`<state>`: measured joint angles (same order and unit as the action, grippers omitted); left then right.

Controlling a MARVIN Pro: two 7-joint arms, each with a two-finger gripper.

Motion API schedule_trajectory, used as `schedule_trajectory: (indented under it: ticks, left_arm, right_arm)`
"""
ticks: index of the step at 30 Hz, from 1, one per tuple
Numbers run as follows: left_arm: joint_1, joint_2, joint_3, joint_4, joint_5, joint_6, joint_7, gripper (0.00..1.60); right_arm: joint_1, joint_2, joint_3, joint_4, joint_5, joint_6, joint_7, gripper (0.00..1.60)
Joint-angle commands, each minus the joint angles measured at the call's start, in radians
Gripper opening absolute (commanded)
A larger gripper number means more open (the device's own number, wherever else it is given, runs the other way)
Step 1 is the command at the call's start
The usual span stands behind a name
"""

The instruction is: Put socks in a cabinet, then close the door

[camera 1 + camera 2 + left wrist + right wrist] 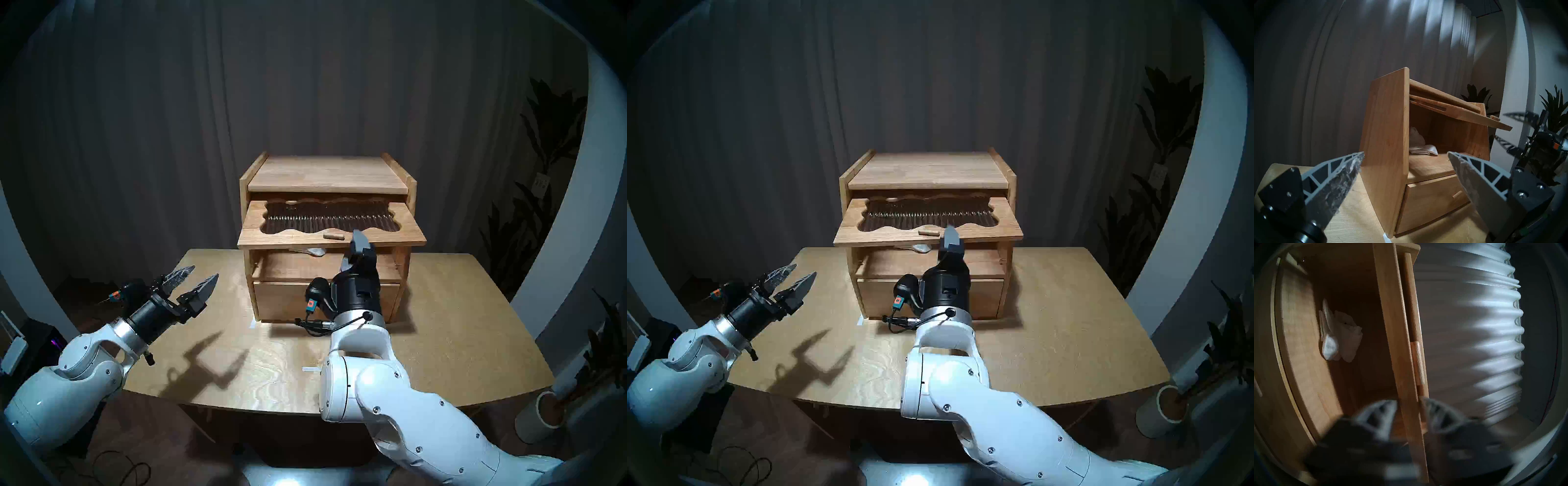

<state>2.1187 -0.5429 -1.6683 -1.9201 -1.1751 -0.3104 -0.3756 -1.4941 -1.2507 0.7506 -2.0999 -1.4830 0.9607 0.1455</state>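
The wooden cabinet (327,173) stands at the back of the table. Its door (254,234), with a ribbed dark glass window, is swung up roughly level and sticks out over the open compartment. My right gripper (359,239) is shut on the door's front edge just right of the peg handle (333,236); in the right wrist view one finger lies on each side of the door (1401,361). The white socks (1339,334) lie crumpled on the compartment floor, toward its left side (1422,146). My left gripper (195,278) hangs open and empty over the table's left part.
The plain drawer (288,298) under the compartment is shut. The table (458,339) has bare wood in front of and beside the cabinet. A dark curtain hangs behind. Potted plants (543,407) stand at the right, off the table.
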Motion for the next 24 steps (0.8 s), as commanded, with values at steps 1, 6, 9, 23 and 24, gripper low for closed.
schedule_trajectory:
  ticks: [1,6,9,23,24]
  left_arm:
    - [-0.005,-0.002,-0.012,-0.008,0.0,-0.008,0.002,1.6]
    - [-0.005,-0.002,-0.013,-0.009,0.0,-0.009,0.002,1.6]
    - [-0.004,-0.002,-0.013,-0.009,0.0,-0.009,0.002,1.6]
    - [-0.005,-0.002,-0.013,-0.009,0.0,-0.009,0.002,1.6]
    - [-0.005,-0.002,-0.012,-0.008,0.0,-0.009,0.002,1.6]
  right_arm:
    - [-0.006,-0.061,0.032,-0.011,-0.026,-0.001,-0.005,1.39]
    - [-0.005,-0.105,0.059,0.016,-0.041,-0.001,0.005,1.26]
    - [0.004,-0.161,0.093,0.05,-0.053,-0.001,0.026,1.03]
    - [0.015,-0.079,0.01,0.013,-0.061,-0.001,0.101,0.0]
    - [0.011,-0.067,0.005,0.002,-0.063,-0.001,0.1,0.0]
